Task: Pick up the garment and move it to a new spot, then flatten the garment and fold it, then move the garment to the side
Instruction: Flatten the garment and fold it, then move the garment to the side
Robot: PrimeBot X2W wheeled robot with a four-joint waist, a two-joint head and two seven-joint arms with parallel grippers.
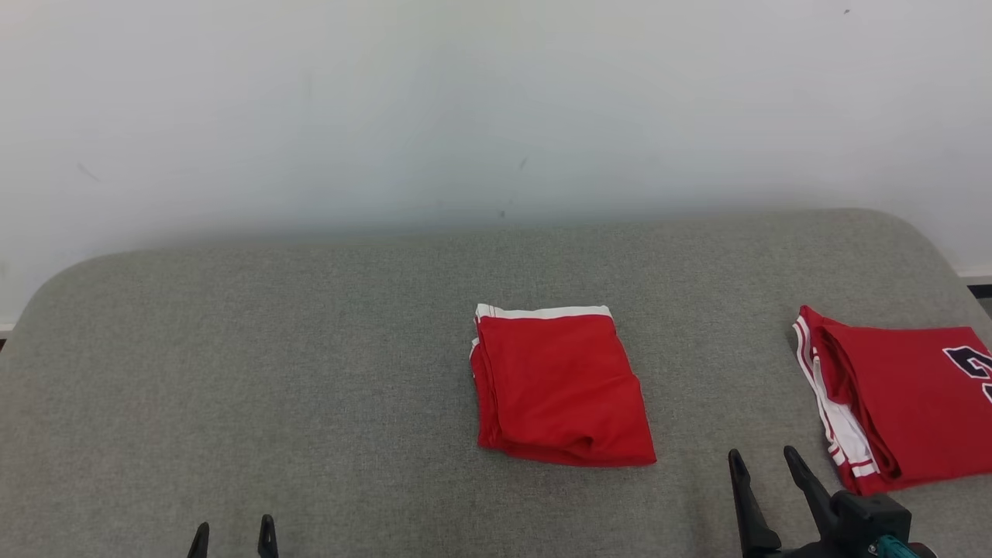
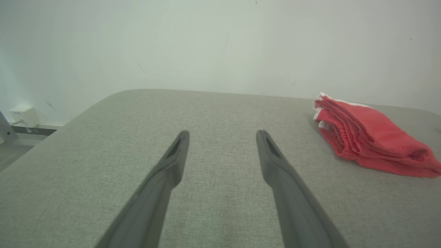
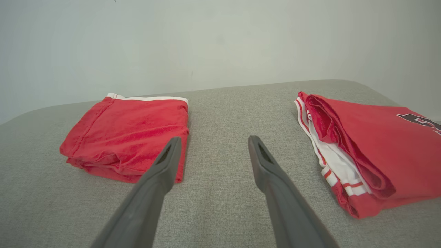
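head view | garment (image 1: 562, 387) folded, red, white hem | left hand (image 1: 235, 524), right hand (image 1: 762, 453) gaping, empty

On the right of the table (image 1: 310, 349), a second red jersey (image 1: 914, 403) runs off the frame's edge, its dark print (image 1: 973, 364) cut to an unreadable fragment. The left gripper (image 1: 234, 531) shows just the tips of its jaws at the near edge. A small white box (image 2: 24, 115) by the far-left wall is too small to identify.

Red garment (image 1: 562, 387), white-trimmed; grey table (image 1: 310, 387)
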